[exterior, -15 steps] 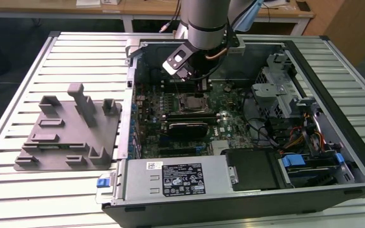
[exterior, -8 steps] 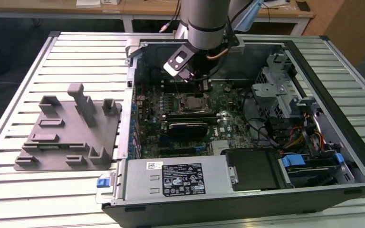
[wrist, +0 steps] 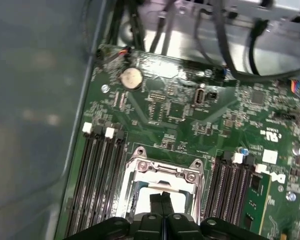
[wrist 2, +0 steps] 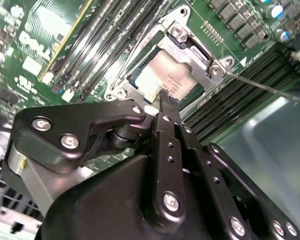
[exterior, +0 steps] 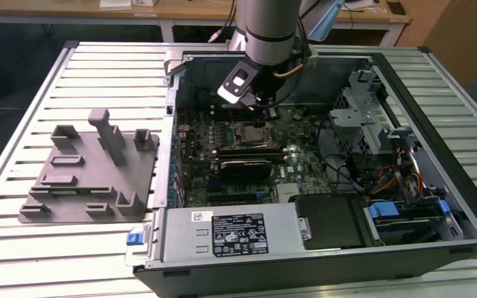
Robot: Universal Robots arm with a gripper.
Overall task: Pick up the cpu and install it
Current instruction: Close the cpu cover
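Inside the open computer case [exterior: 471, 205], between the motherboard's [exterior: 300, 133] two banks of memory slots [wrist: 97, 180], the cpu [wrist 2: 162, 75] lies flat in the metal socket frame [wrist 2: 192, 50] — silver top up. The gripper [wrist 2: 164, 97] hangs at the chip's edge, clenched — tips pressed together, nothing between them; contact with the chip cannot be told. A grey fixture [exterior: 89, 180] sits well apart on the slatted table [exterior: 106, 62].

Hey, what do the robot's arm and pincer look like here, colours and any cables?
The arm is a silver-grey tube with a dark band and a pale blue cap. A white-and-black box sits at its wrist, beside a coppery cable. The pincer is matte black, built of linked plates with silver screws.
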